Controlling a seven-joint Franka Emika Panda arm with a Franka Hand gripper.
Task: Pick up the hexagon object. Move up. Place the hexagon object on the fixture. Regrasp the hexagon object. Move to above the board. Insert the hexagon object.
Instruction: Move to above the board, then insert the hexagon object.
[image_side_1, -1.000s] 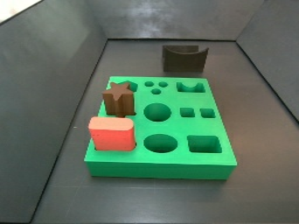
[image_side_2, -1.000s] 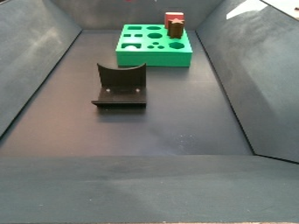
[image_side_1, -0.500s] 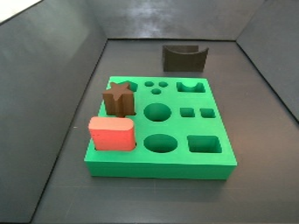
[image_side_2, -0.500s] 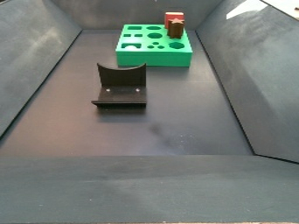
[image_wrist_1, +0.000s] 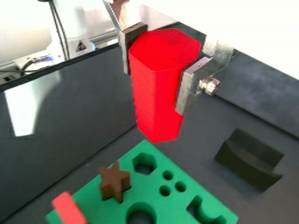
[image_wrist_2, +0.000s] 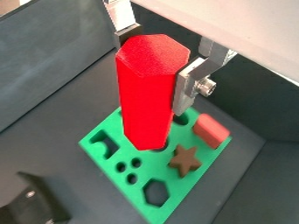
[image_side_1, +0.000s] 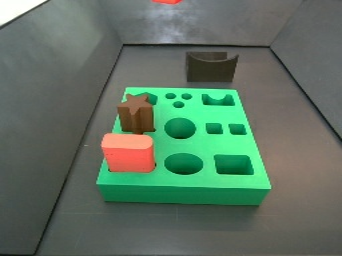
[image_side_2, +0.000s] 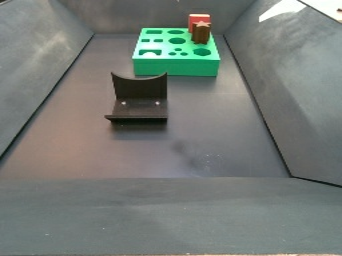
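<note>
1. My end effector (image_wrist_1: 163, 66) is clamped on the hexagon object (image_wrist_2: 149, 92), high above the board (image_wrist_2: 122, 153).
2. A red sliver at the top edge of a side view, absent half a second ago, shows the piece has just arrived over the board.
3. I judge insertion comes next; the hexagon hole (image_wrist_1: 143, 164) lies below, the fixture (image_wrist_1: 249, 157) beside the board.

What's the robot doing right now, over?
Gripper high above the board, shut on the hexagon object. Hexagon hole open below. Star piece and pink block seated aside.
</note>
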